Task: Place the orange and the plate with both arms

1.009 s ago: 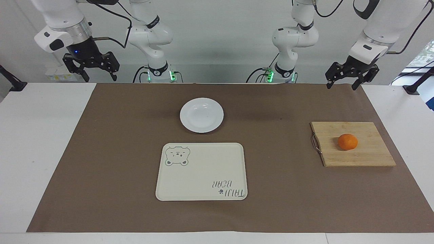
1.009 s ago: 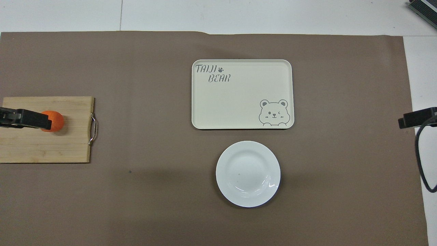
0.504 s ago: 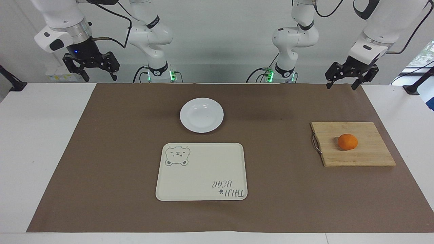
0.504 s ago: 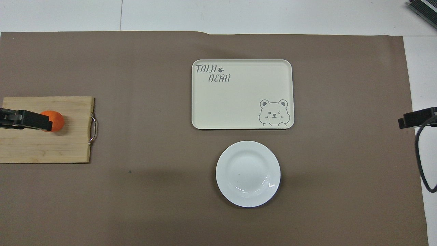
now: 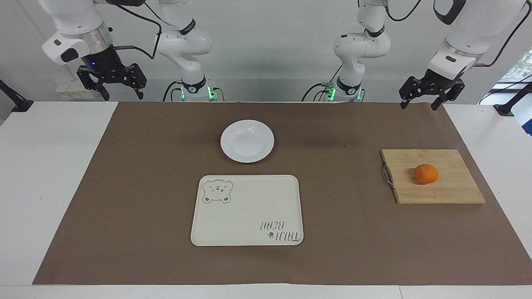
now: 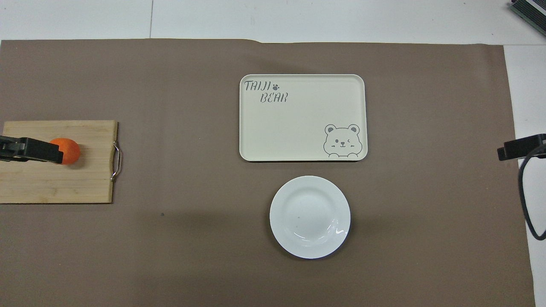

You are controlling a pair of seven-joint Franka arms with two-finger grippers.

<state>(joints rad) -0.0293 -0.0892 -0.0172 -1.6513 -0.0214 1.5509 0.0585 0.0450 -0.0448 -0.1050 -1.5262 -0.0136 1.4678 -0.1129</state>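
The orange (image 5: 426,173) lies on a wooden cutting board (image 5: 436,193) at the left arm's end of the table. The white plate (image 5: 247,141) stands empty on the brown mat, mid-table, nearer to the robots than the cream bear tray (image 5: 247,209). My left gripper (image 5: 419,106) hangs open and empty, high in the air, well clear of the orange. In the overhead view it (image 6: 42,150) covers part of the orange (image 6: 72,150). My right gripper (image 5: 123,96) hangs open and empty, high over the right arm's end. The plate (image 6: 310,216) and right gripper (image 6: 518,147) also show from above.
The cutting board (image 6: 55,187) has a metal handle on its edge toward the tray (image 6: 298,119). The brown mat (image 5: 124,187) covers most of the white table. A black cable loop hangs by the right gripper in the overhead view.
The left gripper has stayed over the board. The orange, plate, tray and right gripper have not moved.
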